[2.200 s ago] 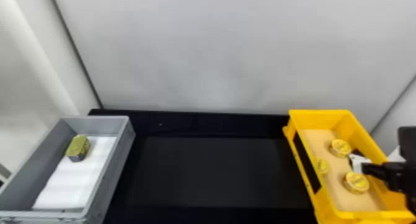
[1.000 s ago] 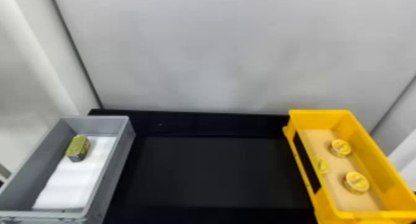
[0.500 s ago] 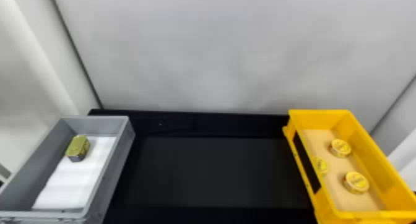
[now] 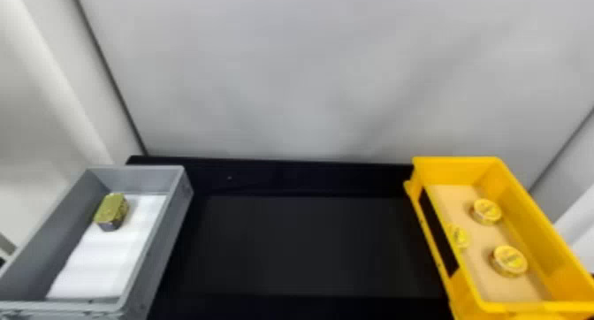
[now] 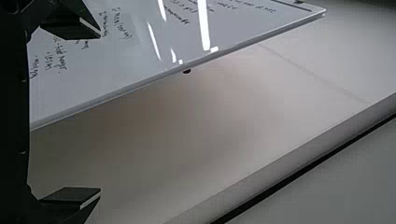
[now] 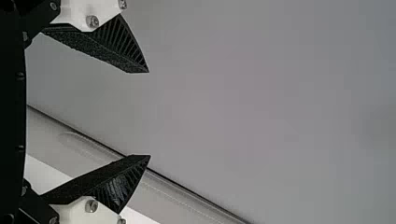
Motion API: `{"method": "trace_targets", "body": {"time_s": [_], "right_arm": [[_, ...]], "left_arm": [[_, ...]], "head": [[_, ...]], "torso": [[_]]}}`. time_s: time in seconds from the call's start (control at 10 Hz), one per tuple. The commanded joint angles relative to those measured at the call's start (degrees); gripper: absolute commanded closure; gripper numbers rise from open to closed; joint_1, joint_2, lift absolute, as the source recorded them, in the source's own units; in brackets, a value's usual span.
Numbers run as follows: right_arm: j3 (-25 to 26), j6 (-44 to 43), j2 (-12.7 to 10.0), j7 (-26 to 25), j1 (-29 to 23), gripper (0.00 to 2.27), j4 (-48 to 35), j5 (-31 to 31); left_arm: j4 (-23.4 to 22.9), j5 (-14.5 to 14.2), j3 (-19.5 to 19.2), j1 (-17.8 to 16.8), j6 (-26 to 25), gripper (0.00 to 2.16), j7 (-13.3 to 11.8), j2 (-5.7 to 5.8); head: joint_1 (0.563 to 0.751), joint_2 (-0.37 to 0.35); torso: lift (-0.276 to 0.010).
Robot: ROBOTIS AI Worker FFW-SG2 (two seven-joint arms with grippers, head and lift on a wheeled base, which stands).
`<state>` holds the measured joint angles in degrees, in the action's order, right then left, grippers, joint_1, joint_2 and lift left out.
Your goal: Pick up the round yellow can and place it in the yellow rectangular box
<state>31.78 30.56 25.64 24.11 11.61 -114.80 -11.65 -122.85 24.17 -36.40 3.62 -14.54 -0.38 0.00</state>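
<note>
On my right pincer's side of the black table (image 4: 318, 244), the yellow rectangular box (image 4: 451, 171) is standing, its walls rising between my pincer's side and what it is holding; three round yellow cans are sitting inside, one (image 4: 487, 211) toward the far end, one (image 4: 509, 260) closer to me, and one (image 4: 459, 236) beside the wall on my left pincer's side, that wall hiding part of it; which is the task's own, I cannot tell. Well apart, across the table from my right pincer's side, a grey box (image 4: 163, 253) is holding a gold-topped tin (image 4: 111, 208) partly on a white sheet (image 4: 101, 261).

Beige lining (image 4: 455, 200) is lying under the cans; a smooth grey surface (image 6: 280, 93) is facing my right pincer beyond its tips; a pale strip (image 6: 182, 198) is running aslant behind one finger.

My right pincer (image 6: 149, 114) is pointing toward that grey surface, its two ribbed fingers standing spread around a wide gap; my left pincer (image 5: 100, 113) is waiting, also spread, near a whiteboard (image 5: 116, 84).
</note>
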Motion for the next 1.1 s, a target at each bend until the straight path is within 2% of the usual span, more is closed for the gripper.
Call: {"method": "trace_targets", "body": {"time_s": [0.0,0.3,0.6,1.0], "right_arm": [[-0.5,1.9,0.8,-0.9,2.5,0.17,-0.6,0.4],[-1.2,9.0,1.3,-4.8,1.6,0.17,-4.5,-0.4],[-0.9,13.4,1.4,-5.6,1.6,0.16,-6.0,-0.4],[-1.8,20.9,2.9,-5.1,2.1,0.13,-8.7,-1.8]], "left_arm": [[0.0,0.0,0.1,0.1,-0.1,0.09,0.1,-0.15],[-0.3,0.0,-0.1,0.4,-0.2,0.09,0.5,-0.15],[-0.3,0.0,-0.2,0.4,-0.2,0.09,0.6,-0.15],[-0.4,0.0,-0.1,0.4,-0.3,0.09,0.6,-0.15]], "head": [[0.694,0.014],[0.694,0.014],[0.694,0.014],[0.694,0.014]], "torso": [[-0.056],[-0.056],[-0.056],[-0.061]]}}
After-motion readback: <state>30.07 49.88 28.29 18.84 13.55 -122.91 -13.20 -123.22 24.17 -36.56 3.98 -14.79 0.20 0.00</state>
